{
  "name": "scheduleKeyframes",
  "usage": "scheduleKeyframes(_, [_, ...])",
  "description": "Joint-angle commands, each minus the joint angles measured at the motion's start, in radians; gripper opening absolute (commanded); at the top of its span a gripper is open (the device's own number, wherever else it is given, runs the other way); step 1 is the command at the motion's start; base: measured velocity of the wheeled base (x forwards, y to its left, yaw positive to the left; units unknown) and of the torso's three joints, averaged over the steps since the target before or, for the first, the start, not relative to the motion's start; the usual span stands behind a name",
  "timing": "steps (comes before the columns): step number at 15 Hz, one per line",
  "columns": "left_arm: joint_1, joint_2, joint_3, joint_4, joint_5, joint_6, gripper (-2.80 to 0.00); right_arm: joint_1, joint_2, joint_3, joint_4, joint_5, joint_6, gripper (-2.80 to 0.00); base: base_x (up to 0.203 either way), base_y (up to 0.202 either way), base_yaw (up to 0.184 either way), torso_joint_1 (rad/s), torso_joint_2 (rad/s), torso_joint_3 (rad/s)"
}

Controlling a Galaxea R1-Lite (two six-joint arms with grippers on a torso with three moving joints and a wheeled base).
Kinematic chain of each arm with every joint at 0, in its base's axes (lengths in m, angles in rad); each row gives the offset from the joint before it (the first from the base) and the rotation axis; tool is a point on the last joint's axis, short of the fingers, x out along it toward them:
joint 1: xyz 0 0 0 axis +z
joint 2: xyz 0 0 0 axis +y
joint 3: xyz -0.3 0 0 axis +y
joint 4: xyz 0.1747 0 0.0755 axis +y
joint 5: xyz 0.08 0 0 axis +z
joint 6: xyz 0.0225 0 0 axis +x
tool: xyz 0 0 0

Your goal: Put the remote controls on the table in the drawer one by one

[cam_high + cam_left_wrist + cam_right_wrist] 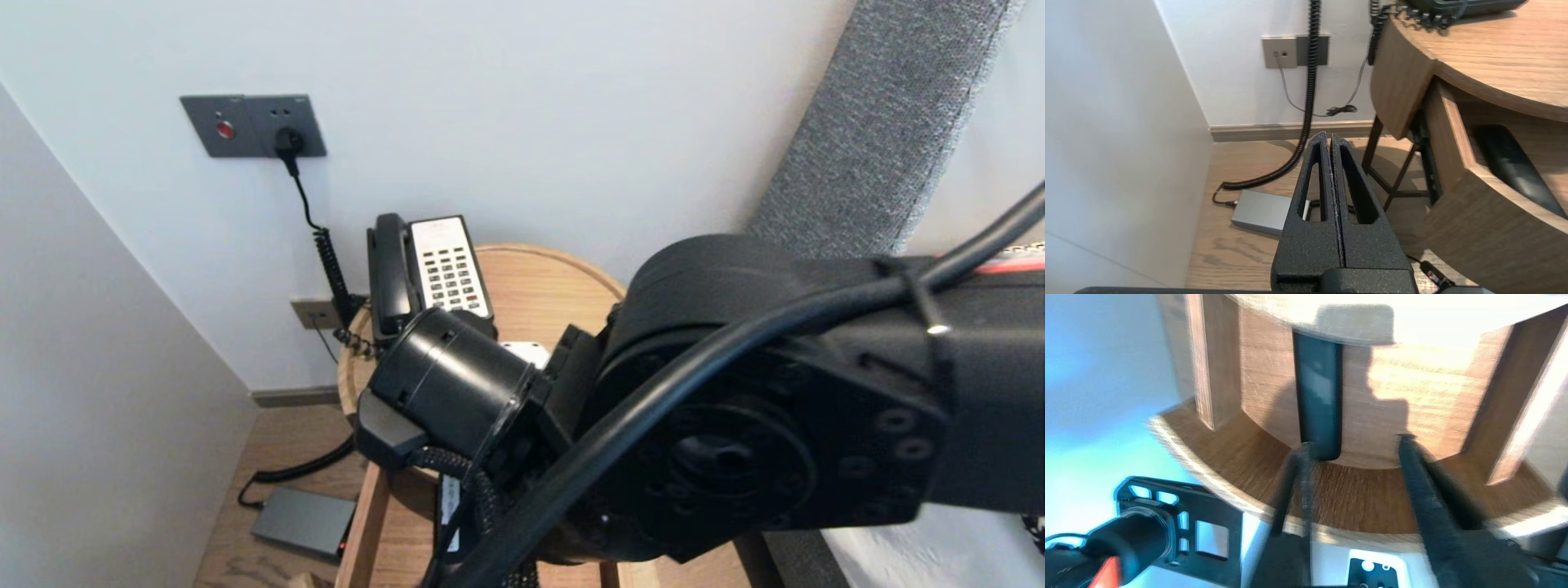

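So, the right gripper [1351,451] hung nose-down over the open drawer [1229,457] with its fingers spread and nothing between them. One fingertip [1298,469] sat right at the near end of what looked like a black remote [1318,396]; touching or just shy, I couldn't tell. The remote lay flat on the drawer floor, running front to back, with its far end tucked under the round table top [539,286], probably because the drawer was only partway out. The arm came in steeply from above, I'd guess to clear the drawer's curved front. Up top a desk phone [429,269] sat by the wall, near its sockets. The left gripper [1329,136] was pressed together, empty, parked low beside the table above a grey power brick [1261,210] on the floor.
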Motion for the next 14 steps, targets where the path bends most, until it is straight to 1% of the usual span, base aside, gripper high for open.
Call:
scheduleKeyframes(1, [0.0,-0.002,0.009,-0.001,0.0,0.0,-2.8,-0.042,-0.084,0.007,0.008,-0.005,-0.001,-2.8,0.0,0.0,0.0,0.0,0.0,0.0])
scheduleKeyframes(2, [0.0,-0.002,0.009,-0.001,0.0,0.0,-2.8,-0.057,-0.098,0.011,0.007,-0.006,-0.013,-2.8,0.0,0.0,0.0,0.0,0.0,0.0])
scheduleKeyframes(9, [-0.001,-0.002,0.009,-0.001,0.0,0.0,-2.8,-0.275,-0.145,0.008,0.008,-0.006,-0.222,-2.8,0.0,0.0,0.0,0.0,0.0,0.0])
scheduleKeyframes(10, [0.0,-0.002,0.009,-0.001,0.0,0.0,-2.8,-0.298,-0.145,0.007,0.009,-0.006,-0.256,-2.8,0.0,0.0,0.0,0.0,0.0,0.0])
scheduleKeyframes(12, [0.0,-0.002,0.009,-0.001,0.0,0.0,-2.8,-0.312,-0.152,0.003,0.009,-0.006,-0.336,-2.8,0.0,0.0,0.0,0.0,0.0,0.0])
scheduleKeyframes(13, [0.0,-0.002,0.009,-0.001,0.0,0.0,-2.8,-0.313,-0.162,0.007,0.009,-0.005,-0.389,0.0,0.0,0.0,0.0,0.0,0.0,0.0])
scheduleKeyframes(14, [0.0,-0.002,0.009,-0.001,0.0,0.0,-2.8,-0.314,-0.168,0.008,0.009,-0.002,-0.426,0.0,0.0,0.0,0.0,0.0,0.0,0.0])
